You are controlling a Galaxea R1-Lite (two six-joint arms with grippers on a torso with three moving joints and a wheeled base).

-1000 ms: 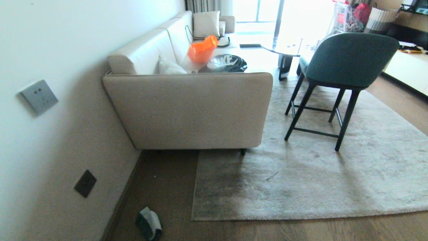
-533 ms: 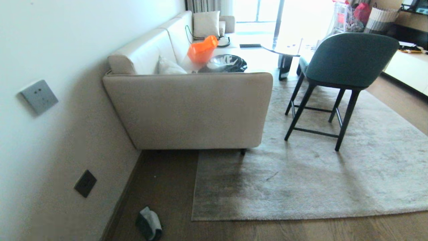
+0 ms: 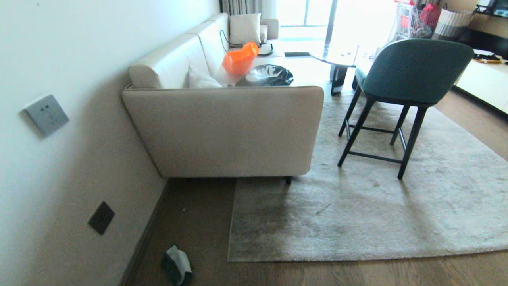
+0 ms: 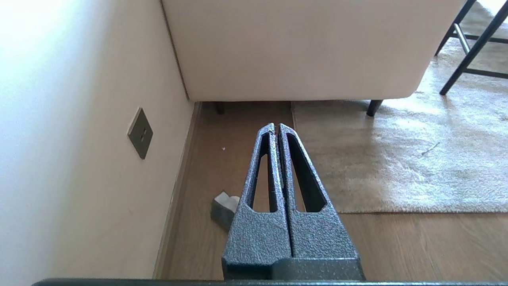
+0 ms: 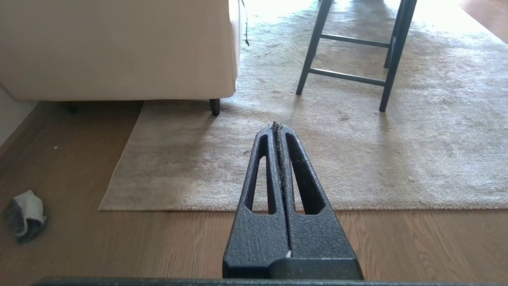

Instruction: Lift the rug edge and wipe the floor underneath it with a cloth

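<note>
The rug edge [image 3: 317, 258] lies flat on the floor [image 3: 190, 222], its square corner [image 3: 229, 260] near me; the rug edge [image 5: 198, 208] and rug edge [image 4: 397, 211] also show in both wrist views. A crumpled cloth [image 3: 176, 265], light grey with a dark side, sits on the planks by the wall, left of that corner; the cloth [image 5: 24, 214] is clear in the right wrist view, while the cloth [image 4: 224, 210] is half hidden behind my left fingers. My left gripper [image 4: 276, 126] is shut and empty above the floor. My right gripper [image 5: 276, 125] is shut, only fluff between its pads, above the rug.
A beige sofa [image 3: 238, 131] stands against the wall [image 3: 59, 159] with one leg [image 3: 288, 180] on the rug. A green chair [image 3: 408, 75] with black legs stands on the rug at the right. A dark socket plate [image 3: 101, 217] sits low on the wall.
</note>
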